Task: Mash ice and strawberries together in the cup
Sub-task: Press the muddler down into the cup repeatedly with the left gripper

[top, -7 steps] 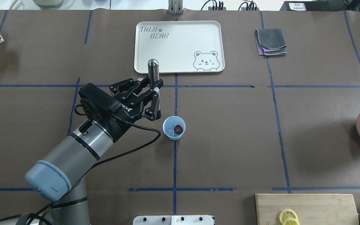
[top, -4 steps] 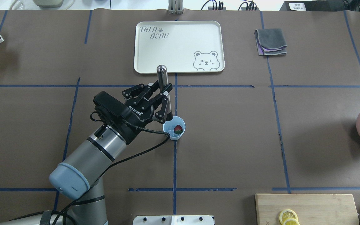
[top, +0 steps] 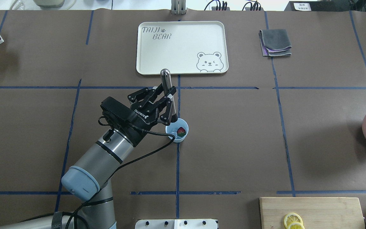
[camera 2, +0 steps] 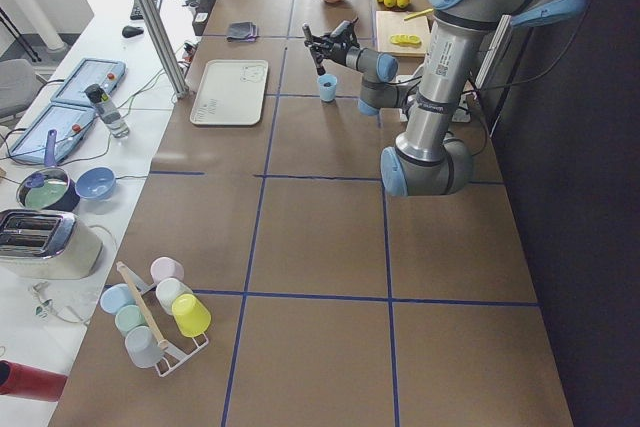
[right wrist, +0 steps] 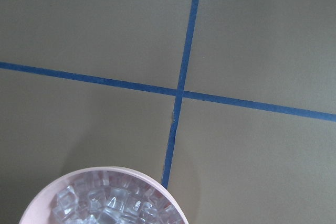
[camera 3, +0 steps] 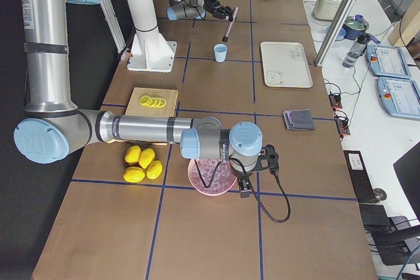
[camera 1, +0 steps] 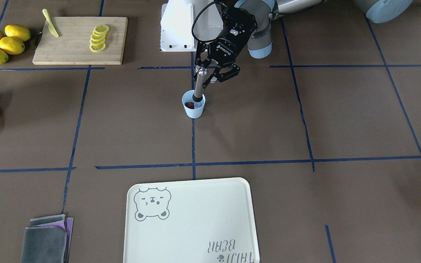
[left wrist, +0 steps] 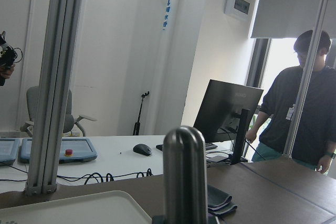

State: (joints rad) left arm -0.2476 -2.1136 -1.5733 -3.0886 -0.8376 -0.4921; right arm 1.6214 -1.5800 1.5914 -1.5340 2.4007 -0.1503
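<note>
One muddler (top: pixel 165 78), gripped by left tool (top: pixel 170 106), tip hidden in cup (top: pixel 186 129); right tool (camera 3: pixel 244 187) open and empty.

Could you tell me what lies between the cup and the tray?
Only brown paper with blue tape lines, from cup to tray; the front-facing view shows it.

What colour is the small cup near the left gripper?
The cup is pale blue, seen best in the exterior front-facing view.
</note>
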